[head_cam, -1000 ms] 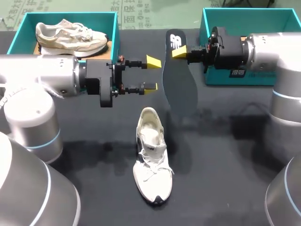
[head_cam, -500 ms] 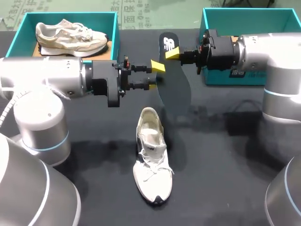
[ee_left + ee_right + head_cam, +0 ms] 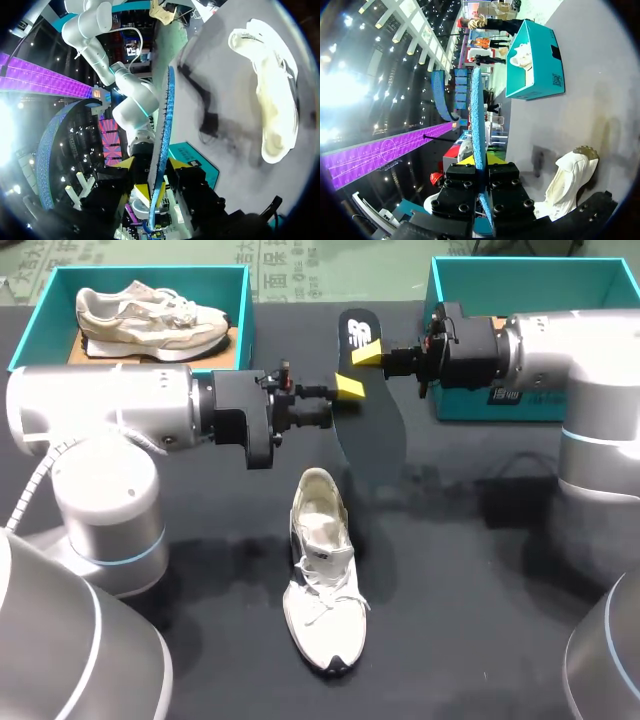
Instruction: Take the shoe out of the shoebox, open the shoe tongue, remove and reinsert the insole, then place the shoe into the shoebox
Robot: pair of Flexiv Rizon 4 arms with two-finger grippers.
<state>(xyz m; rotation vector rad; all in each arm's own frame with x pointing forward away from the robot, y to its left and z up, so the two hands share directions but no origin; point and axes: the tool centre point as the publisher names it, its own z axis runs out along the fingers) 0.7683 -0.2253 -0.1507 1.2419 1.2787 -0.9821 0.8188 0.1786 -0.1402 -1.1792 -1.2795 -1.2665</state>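
Insole [image 3: 372,430] suspended over the shoe [image 3: 322,570], with both end effectors at the insole.
The right end effector [image 3: 372,355] was clenched on the insole's heel end. The insole hung in the air, long axis running far to near, toe end toward the shoe, which lay just nearer on the tabletop [image 3: 480,590]. The left end effector [image 3: 345,400], the one closer to the shoe, straddled the insole's mid-length, released and not clamping.

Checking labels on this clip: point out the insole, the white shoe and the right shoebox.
insole [image 3: 378,435], head view, dark lower half.
white shoe [image 3: 323,585], head view, laces.
right shoebox [image 3: 550,406], head view, front wall.
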